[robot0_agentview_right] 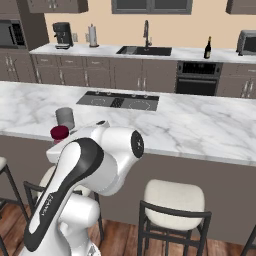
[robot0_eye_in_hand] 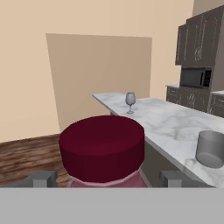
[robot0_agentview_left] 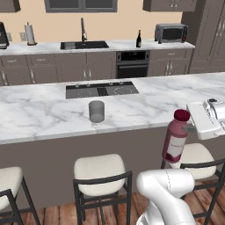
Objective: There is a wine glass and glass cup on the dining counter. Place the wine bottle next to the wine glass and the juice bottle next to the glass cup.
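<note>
gripper (robot0_agentview_left: 190, 128) fingers sat wide on either side of the juice bottle (robot0_agentview_left: 176, 137), just under its red cap, holding it upright in the air off the near edge of the table (robot0_agentview_left: 44, 110), likely so it could be carried over and stood beside the glass cup (robot0_agentview_left: 96, 111). that cup stood on the marble, the wine glass (robot0_eye_in_hand: 130, 101) far along it. wine bottle (robot0_agentview_left: 139, 39) waited on the back worktop (robot0_agentview_left: 114, 45) near the sink (robot0_agentview_left: 84, 45); stools (robot0_agentview_left: 100, 172) lined the front.

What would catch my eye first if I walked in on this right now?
Probably the juice bottle, red-capped and hanging in mid-air in front of the dining counter, between the fingers of the robot's claw. Next, the glass cup on that counter, and the wine bottle far off on the back worktop.
</note>
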